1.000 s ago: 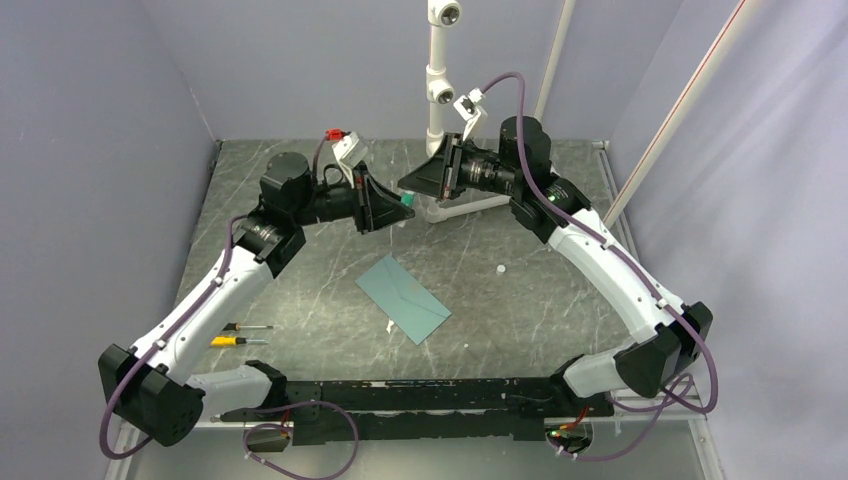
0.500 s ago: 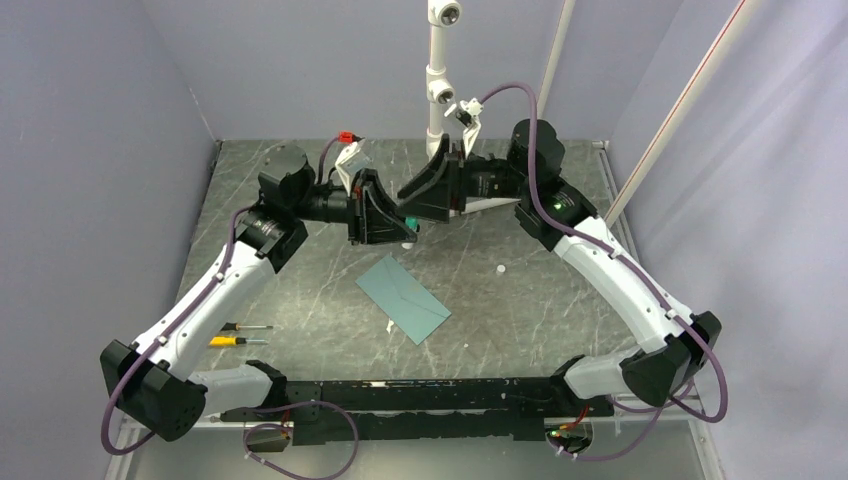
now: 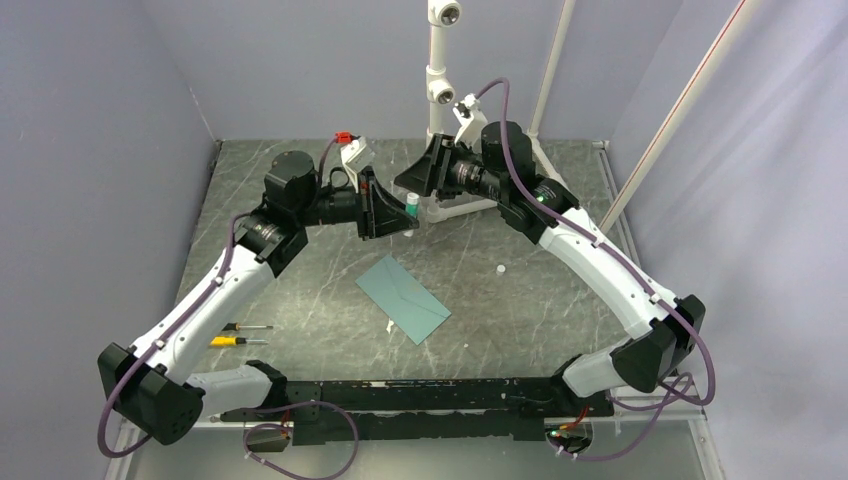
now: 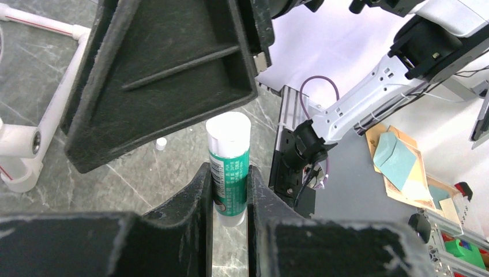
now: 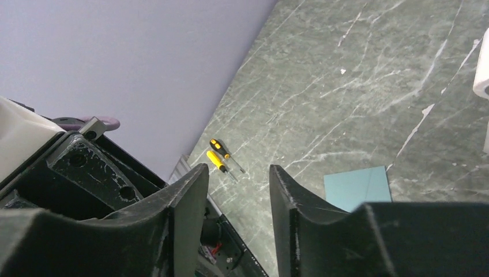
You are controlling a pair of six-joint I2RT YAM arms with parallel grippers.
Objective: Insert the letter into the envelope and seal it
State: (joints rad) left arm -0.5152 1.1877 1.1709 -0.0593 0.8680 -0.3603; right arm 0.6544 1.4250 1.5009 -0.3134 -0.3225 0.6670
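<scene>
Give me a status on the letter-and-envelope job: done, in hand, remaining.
Done, apparently: the letter shows in no view and the envelope lies flat on the table, so it is probably inside. In hand: the left fingers grip a green-and-white glue stick held up beside the open, empty right fingers. Left: gluing and pressing the flap; no seal can be confirmed yet.

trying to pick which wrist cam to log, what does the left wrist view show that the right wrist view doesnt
Only the left wrist view: a green-and-white glue stick clamped in the left gripper. Only the right wrist view: the right gripper open with nothing between its fingers, two screwdrivers, and a corner of the teal envelope. Both: the grey marbled table.
</scene>
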